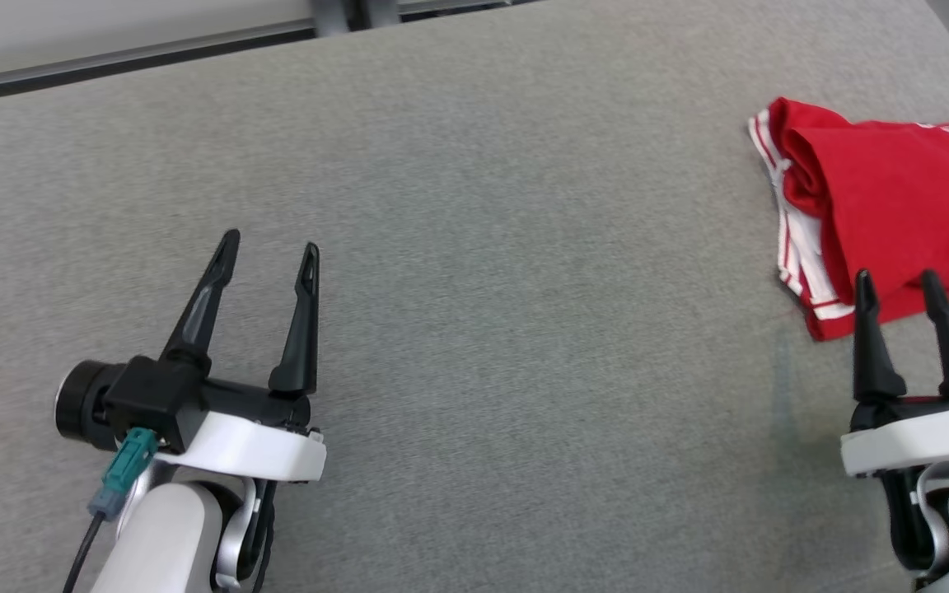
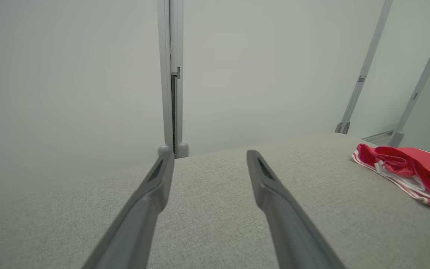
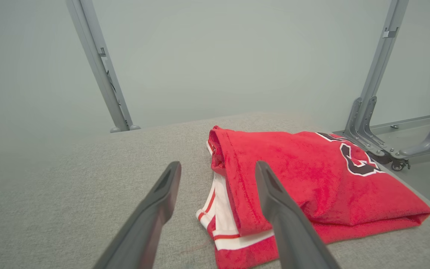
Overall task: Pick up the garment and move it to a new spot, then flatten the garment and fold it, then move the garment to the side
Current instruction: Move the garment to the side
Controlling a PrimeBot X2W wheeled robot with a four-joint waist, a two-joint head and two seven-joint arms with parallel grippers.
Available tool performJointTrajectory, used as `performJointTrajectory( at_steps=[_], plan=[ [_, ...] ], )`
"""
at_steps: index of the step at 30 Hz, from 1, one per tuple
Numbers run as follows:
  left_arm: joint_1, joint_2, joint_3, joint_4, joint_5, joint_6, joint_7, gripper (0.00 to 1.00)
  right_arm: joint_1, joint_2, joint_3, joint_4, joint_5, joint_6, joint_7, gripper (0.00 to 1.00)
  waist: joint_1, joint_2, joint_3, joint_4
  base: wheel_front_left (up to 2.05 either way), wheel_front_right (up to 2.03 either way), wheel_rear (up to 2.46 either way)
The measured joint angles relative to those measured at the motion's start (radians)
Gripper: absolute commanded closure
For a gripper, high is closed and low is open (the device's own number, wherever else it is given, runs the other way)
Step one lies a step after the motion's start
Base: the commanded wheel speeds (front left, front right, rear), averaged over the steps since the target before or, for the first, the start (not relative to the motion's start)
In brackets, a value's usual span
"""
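Note:
The garment (image 1: 895, 206) is a red jersey with white-and-red striped trim and dark lettering, lying folded at the right side of the grey table (image 1: 483, 247); it also appears in the right wrist view as the garment (image 3: 304, 175) and at the far right of the left wrist view as the garment (image 2: 413, 168). My right gripper (image 1: 899, 284) stands open at the garment's near edge, its fingertips over the cloth, nothing between the fingers; the right gripper (image 3: 218, 168) is seen just short of the striped trim. My left gripper (image 1: 273, 247) is open over bare table at the lower left, far from the garment; its fingers (image 2: 159, 175) hold nothing.
Grey metal frame posts (image 3: 99, 67) and a pale wall stand beyond the table's far edge. Bracket feet and a small caster (image 3: 398, 164) sit on the floor past the table's right end. The table's far edge (image 1: 194, 49) runs along the top.

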Motion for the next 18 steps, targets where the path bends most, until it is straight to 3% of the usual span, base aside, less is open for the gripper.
performJointTrajectory(
  at_steps=[10, 18],
  plan=[
    [0.108, -0.021, 0.047, 0.044, -0.047, 0.044, -0.035, 0.0, 0.132, 0.061, 0.006, -0.195, -0.075, 0.0, 0.099, 0.0, 0.0, 0.0, -0.08, 0.146, 0.0, 0.0, 0.0],
    [0.214, -0.01, 0.057, 0.077, -0.066, 0.049, -0.044, 0.0, 0.247, 0.083, -0.014, -0.296, -0.119, 0.0, 0.194, 0.0, 0.0, 0.0, -0.185, 0.24, 0.0, 0.0, 0.0]
  ],
)
